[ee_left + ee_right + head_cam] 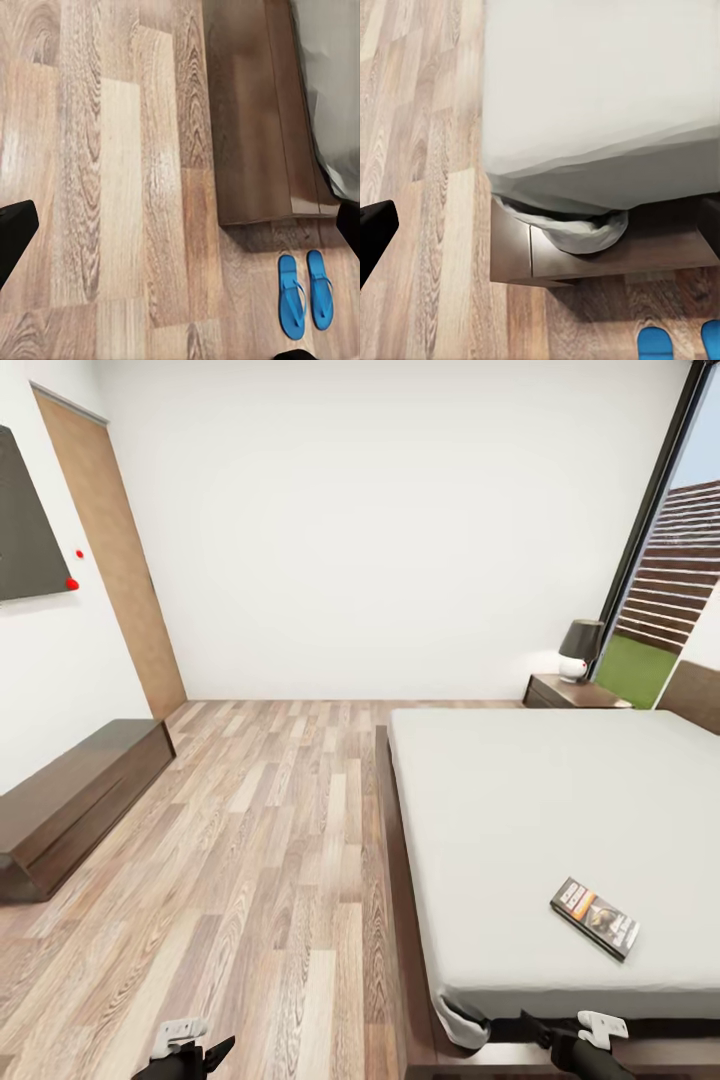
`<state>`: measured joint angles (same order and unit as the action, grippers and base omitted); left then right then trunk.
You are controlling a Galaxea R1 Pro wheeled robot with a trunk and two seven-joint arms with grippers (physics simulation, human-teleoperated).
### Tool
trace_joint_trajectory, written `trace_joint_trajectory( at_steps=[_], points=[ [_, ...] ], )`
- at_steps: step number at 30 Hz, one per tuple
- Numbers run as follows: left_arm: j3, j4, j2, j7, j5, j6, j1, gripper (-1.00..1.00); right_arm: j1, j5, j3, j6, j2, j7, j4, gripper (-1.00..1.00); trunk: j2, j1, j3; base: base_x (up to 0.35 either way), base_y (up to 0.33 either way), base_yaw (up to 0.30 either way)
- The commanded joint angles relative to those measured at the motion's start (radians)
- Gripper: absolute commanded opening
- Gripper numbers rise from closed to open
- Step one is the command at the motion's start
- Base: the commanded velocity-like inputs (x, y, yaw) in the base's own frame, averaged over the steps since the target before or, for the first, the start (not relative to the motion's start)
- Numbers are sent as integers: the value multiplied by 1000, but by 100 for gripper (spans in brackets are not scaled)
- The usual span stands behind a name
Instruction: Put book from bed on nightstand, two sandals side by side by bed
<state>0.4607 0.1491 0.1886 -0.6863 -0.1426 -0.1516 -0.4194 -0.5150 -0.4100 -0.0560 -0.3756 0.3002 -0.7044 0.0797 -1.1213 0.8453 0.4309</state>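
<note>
The book (595, 918), dark with an orange band, lies flat on the grey mattress of the bed (560, 810) near its foot corner. A dark nightstand (575, 692) stands beside the bed's far end, under the window. Two blue sandals (292, 294) (320, 289) lie side by side on the plank floor, just off the corner of the bed's frame (255, 127); their tips (656, 343) also show in the right wrist view. My left gripper (190, 1048) hangs over the floor, open, fingers (13, 234) wide apart. Over the bed's foot corner my right gripper (585, 1032) is open and empty too.
A long low dark cabinet (80, 800) runs along the left wall, with a wooden door (110, 550) beyond it. A dark-shaded lamp (580, 645) sits on the nightstand. A tall window (665, 580) is at the right. Wood floor (270, 840) stretches between cabinet and bed.
</note>
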Motion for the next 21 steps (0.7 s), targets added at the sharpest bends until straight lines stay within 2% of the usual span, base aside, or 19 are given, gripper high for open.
trace_joint_trajectory(
  at_steps=[1,21],
  points=[
    [7,-1,0,-2,-11,-6,-1,100,-2,0,-5,-5,0,-6,5,100,7,-4,-4,0,0,0],
    [7,-1,0,-2,-11,-6,-1,100,-2,0,-5,-5,0,-6,5,100,147,-81,-98,0,0,0]
  ],
)
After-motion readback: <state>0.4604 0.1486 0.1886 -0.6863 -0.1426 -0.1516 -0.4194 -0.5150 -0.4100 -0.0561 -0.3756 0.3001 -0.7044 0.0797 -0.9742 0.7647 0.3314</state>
